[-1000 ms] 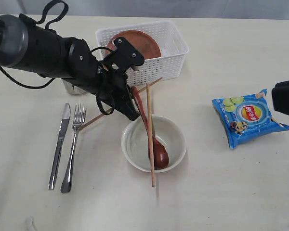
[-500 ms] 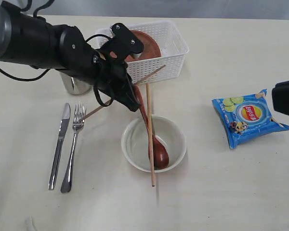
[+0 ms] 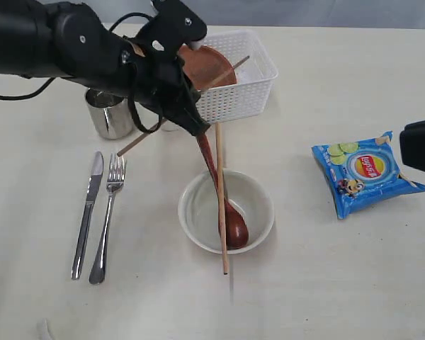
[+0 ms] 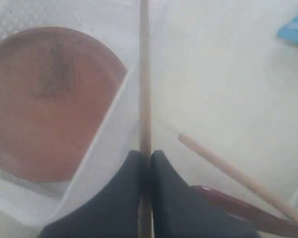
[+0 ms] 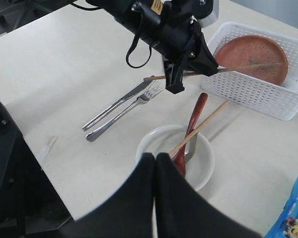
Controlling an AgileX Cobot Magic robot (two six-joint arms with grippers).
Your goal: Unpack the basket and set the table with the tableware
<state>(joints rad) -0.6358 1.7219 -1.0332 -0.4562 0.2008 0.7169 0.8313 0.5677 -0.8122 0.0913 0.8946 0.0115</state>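
My left gripper is shut on one wooden chopstick and holds it slanted in the air, its far end over the white basket. The left wrist view shows the fingers clamped on that chopstick. The brown plate leans inside the basket. The second chopstick lies across the cream bowl, with the reddish-brown spoon in it. Knife, fork and steel cup stand on the table at left. My right gripper is shut on nothing, at the right edge.
A blue chip packet lies on the table to the right of the bowl, just beside my right arm. The left arm's black body spans the back left, above the cup.
My left gripper has risen and moved back toward the basket, carrying the chopstick up off the table. The cup, earlier hidden by the arm, now shows. The right arm is still.
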